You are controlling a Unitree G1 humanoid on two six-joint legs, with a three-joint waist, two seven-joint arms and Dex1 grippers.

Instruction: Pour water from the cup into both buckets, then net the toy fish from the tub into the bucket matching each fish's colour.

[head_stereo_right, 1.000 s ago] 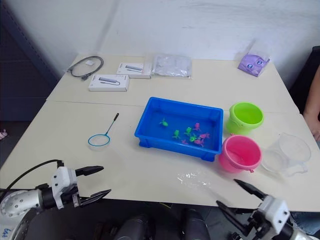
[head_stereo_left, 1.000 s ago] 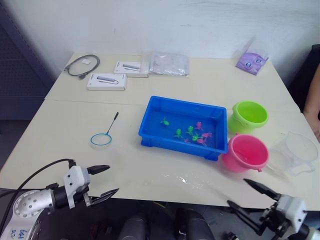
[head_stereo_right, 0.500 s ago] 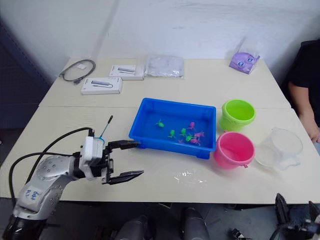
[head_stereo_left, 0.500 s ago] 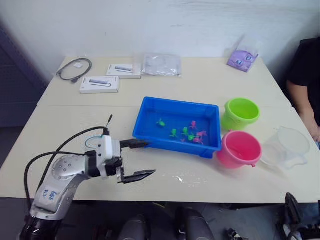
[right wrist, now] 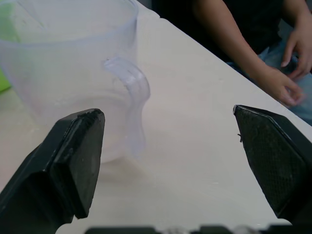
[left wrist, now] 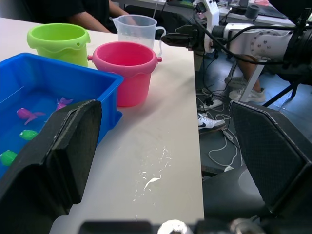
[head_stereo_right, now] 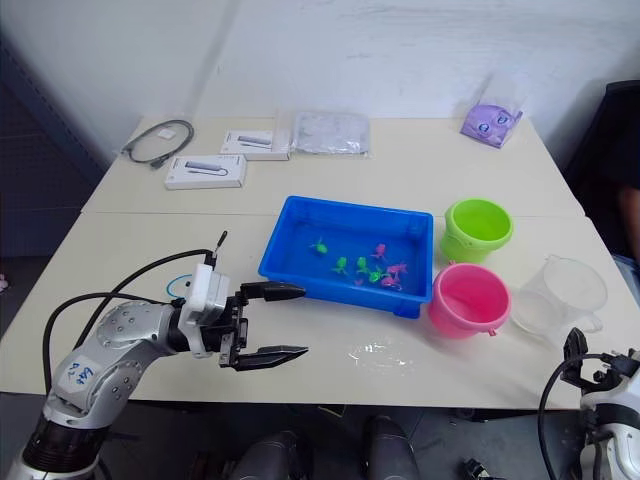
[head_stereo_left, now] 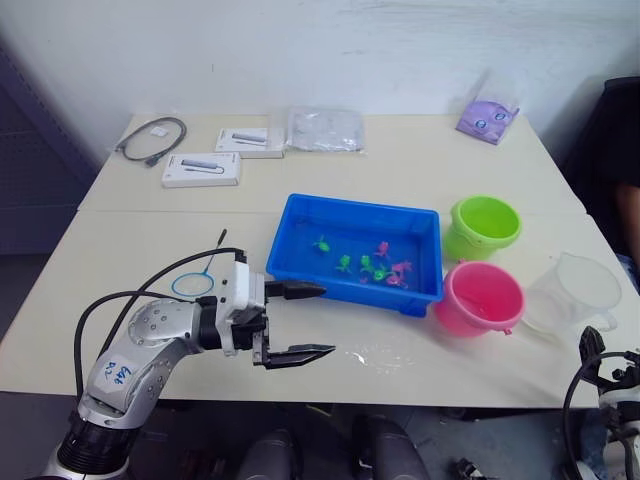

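Note:
The blue tub (head_stereo_left: 300,225) sits mid-table with several green and pink toy fish (head_stereo_left: 366,264) in it. To its right stand the lime green bucket (head_stereo_left: 486,224) and, nearer me, the pink bucket (head_stereo_left: 484,297). The clear cup (head_stereo_left: 576,292) stands right of the pink bucket, its handle (right wrist: 134,95) facing my right gripper (right wrist: 165,161), which is open just short of it at the table's right front edge. The net (head_stereo_left: 192,284) lies left of the tub. My left gripper (head_stereo_left: 326,320) is open above the table in front of the tub, holding nothing.
A small water spill (head_stereo_left: 376,357) lies on the table in front of the tub. Two white boxes (head_stereo_left: 201,169), a grey cable (head_stereo_left: 150,136), a clear bag (head_stereo_left: 325,128) and a purple pouch (head_stereo_left: 486,115) lie along the back. A person (right wrist: 243,44) sits beside the table's right edge.
My left gripper has moved a little right along the tub's front, still open. My right gripper has come up beside the cup at the table's right edge.

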